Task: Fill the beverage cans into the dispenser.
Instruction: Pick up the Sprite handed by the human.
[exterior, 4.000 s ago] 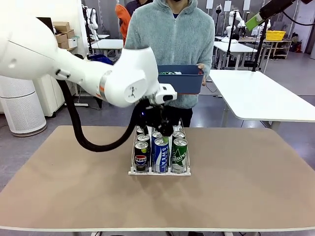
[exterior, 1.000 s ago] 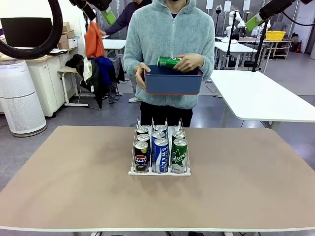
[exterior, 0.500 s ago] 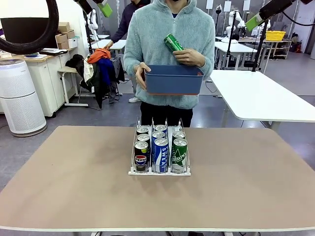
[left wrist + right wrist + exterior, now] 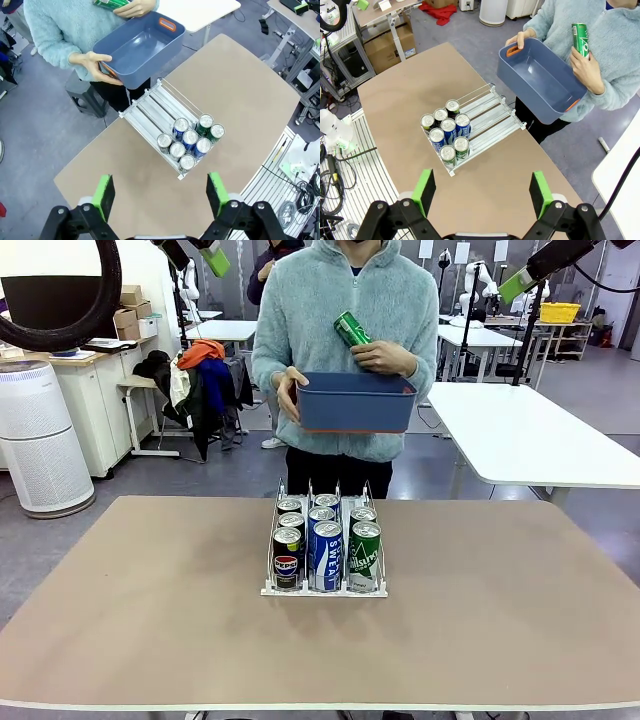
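- Our left claw (image 4: 161, 195) hangs high above the desk (image 4: 150, 600), its fingers spread wide with nothing between them.
- Our right claw (image 4: 482, 194) is just as high, and it too is wide and empty.
- The dispenser (image 4: 152, 107) sits on the middle of the desk, well below both claws and apart from them; in each wrist view it lies ahead of the fingers.
- We count eight cans (image 4: 327, 555) standing upright in it, packed at the end nearest us: three in the lane with the black can in front, three in the blue-and-white lane, two in the green lane.
- The lane ends toward the person are bare.
- The person stands at the far side, holding a blue bin (image 4: 355, 405) with one hand (image 4: 288, 392).
- Their other hand (image 4: 385, 357) holds a green can (image 4: 351, 328) tilted just above the bin, far from either claw.
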You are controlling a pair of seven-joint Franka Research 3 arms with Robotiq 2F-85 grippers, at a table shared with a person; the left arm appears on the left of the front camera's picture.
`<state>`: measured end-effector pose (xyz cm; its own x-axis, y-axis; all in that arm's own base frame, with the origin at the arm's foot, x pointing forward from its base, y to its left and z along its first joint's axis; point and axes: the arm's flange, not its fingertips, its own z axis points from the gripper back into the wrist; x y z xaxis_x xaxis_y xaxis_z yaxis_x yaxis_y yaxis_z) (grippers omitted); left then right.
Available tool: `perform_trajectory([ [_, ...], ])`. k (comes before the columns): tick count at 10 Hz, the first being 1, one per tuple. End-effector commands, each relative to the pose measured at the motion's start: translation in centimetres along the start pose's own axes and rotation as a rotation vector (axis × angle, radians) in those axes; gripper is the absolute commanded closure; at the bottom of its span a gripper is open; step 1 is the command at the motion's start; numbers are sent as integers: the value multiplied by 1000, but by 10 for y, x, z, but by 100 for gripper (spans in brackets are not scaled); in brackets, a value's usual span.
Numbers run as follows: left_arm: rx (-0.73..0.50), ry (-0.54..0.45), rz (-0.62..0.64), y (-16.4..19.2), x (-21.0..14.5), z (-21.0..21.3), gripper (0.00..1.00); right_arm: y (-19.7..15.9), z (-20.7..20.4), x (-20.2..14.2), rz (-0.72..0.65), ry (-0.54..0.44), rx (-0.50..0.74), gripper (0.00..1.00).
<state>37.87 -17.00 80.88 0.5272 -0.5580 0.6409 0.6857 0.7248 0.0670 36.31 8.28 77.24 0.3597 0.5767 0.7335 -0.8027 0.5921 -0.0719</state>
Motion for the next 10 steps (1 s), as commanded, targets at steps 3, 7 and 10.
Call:
perform_trajectory([
  [3,4,-35,-34,0,9,19,3,1,0,-1,-1,1,2,0],
  [7,-6,-61,-52,1,9,27,3,1,0,-1,-1,1,2,0],
  [10,20,-58,-26,-4,13,29,3,1,0,-1,-1,1,2,0],
])
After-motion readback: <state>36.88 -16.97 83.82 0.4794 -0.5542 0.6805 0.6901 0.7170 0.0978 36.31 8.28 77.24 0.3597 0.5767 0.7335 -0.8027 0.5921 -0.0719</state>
